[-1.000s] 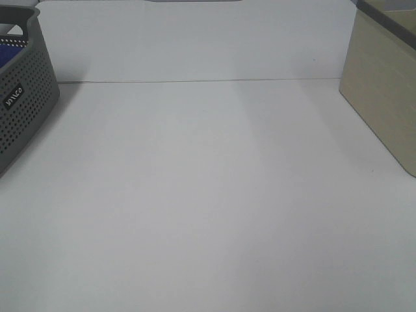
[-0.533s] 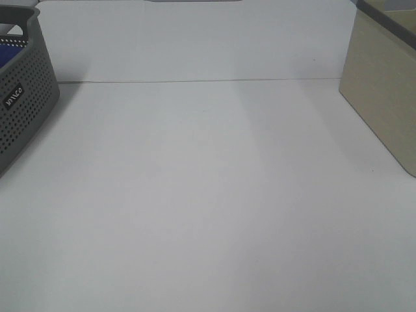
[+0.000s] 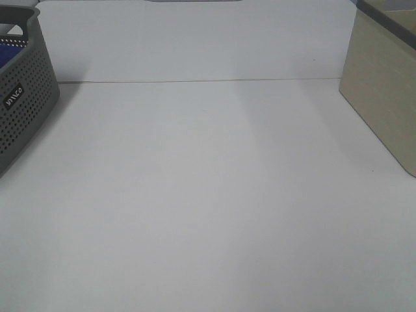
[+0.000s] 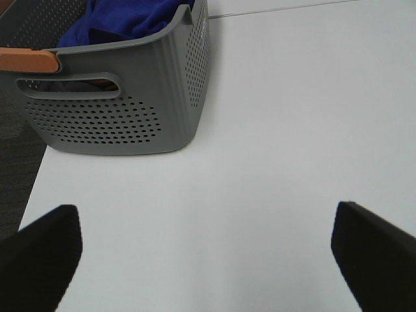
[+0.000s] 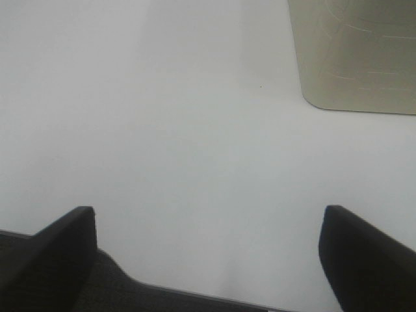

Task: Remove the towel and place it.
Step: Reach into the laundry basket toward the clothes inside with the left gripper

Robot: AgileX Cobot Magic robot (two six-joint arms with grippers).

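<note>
ITEM 1: towel (image 4: 123, 19). Royal-blue cloth, bunched, lying inside the basket. In the overhead view only a sliver of blue (image 3: 5, 57) shows behind the basket rim, at approx. 10 o'clock of the table. No gripper is touching it.

ITEM 2: basket (image 3: 29, 97). Grey plastic, perforated walls, cut-out handle slot, small dark label w/ white lettering (too small to read). Stands on the table at 9–10 o'clock, partly out of the overhead view. The left wrist view (image 4: 130, 110) shows one end wall plus an orange-brown wooden grip (image 4: 29, 60) on the rim.

ITEM 3: box (image 3: 383, 91). Pale beige, wood-grain finish, rounded corner, dark top edge. Stands at 2–3 o'clock, well apart from the basket. Its corner is also seen from the right wrist (image 5: 354, 55).

ITEM 4: table (image 3: 208, 195). White, matte, w/ a thin seam running across at the 12 o'clock side.

ITEM 5: left gripper (image 4: 207, 224). Jaws spread fully wide, nothing between them. Above the table near its edge, facing the basket, apart from it.

ITEM 6: right gripper (image 5: 208, 221). Jaws likewise at full spread, holding nothing. Above the table edge on the box side, not touching the box.

ITEM 7: floor (image 4: 16, 162). Dark grey, visible past the table edge in both wrist views.
</note>
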